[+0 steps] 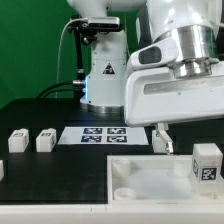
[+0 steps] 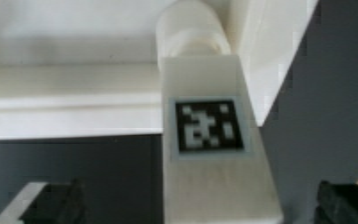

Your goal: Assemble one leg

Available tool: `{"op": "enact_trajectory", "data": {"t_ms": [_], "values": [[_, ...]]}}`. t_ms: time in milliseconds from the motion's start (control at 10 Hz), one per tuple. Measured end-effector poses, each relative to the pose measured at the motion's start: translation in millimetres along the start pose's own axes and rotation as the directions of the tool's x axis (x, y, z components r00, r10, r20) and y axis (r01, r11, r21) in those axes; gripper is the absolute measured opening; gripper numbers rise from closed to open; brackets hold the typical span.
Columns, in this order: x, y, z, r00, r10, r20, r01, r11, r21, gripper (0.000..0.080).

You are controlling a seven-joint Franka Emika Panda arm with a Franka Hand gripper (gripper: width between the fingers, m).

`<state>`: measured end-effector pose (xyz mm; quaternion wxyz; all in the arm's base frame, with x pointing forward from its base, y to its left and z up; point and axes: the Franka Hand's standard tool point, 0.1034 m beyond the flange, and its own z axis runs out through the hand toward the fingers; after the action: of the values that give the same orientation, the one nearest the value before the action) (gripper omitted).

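One leg [image 1: 207,163], a white block with a black-and-white marker, stands upright at the exterior view's right, at the corner of the large white tray piece [image 1: 150,178]. My gripper [image 1: 187,148] is just above and around it. In the wrist view the leg [image 2: 206,125] runs between my dark fingertips [image 2: 48,203], with a gap on each side, so my gripper [image 2: 197,208] is open and not touching it. The leg's far end meets the tray piece [image 2: 69,90]; whether it is seated in a socket does not show.
Two more legs [image 1: 18,141] [image 1: 45,141] stand on the black table at the exterior view's left, and a third [image 1: 2,170] is cut off by the left edge. The marker board [image 1: 105,134] lies behind the tray. The robot base [image 1: 100,70] stands at the back.
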<state>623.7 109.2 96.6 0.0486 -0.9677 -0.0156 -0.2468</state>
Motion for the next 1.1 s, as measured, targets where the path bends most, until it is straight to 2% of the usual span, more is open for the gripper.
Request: {"op": "enact_trajectory", "data": {"t_ms": [100, 300, 400, 600, 700, 900, 1000, 1100], "values": [[-8.2, -1.1, 4.7, 0.995, 0.004, 0.099, -0.004, 1.0, 0.006, 0.0649], [0.5, -3.1, 3.2, 0.954, 0.011, 0.3, -0.019, 1.0, 0.022, 0.0649], [-1.5, -0.7, 2.9, 0.918, 0.012, 0.398, -0.025, 0.999, 0.027, 0.0649], [5.3, 3.1, 2.6, 0.818, 0.007, 0.575, -0.034, 0.999, 0.035, 0.0649], [6.8, 4.0, 9.1, 0.791, 0.007, 0.612, -0.038, 0.999, 0.038, 0.0649], [6.3, 5.7, 15.3, 0.803, 0.023, 0.595, -0.052, 0.998, 0.03, 0.0649], [6.4, 5.4, 15.3, 0.803, 0.037, 0.595, -0.063, 0.998, 0.022, 0.0528], [6.4, 5.3, 15.3, 0.8, 0.068, 0.596, -0.088, 0.996, 0.004, 0.0373]]}}
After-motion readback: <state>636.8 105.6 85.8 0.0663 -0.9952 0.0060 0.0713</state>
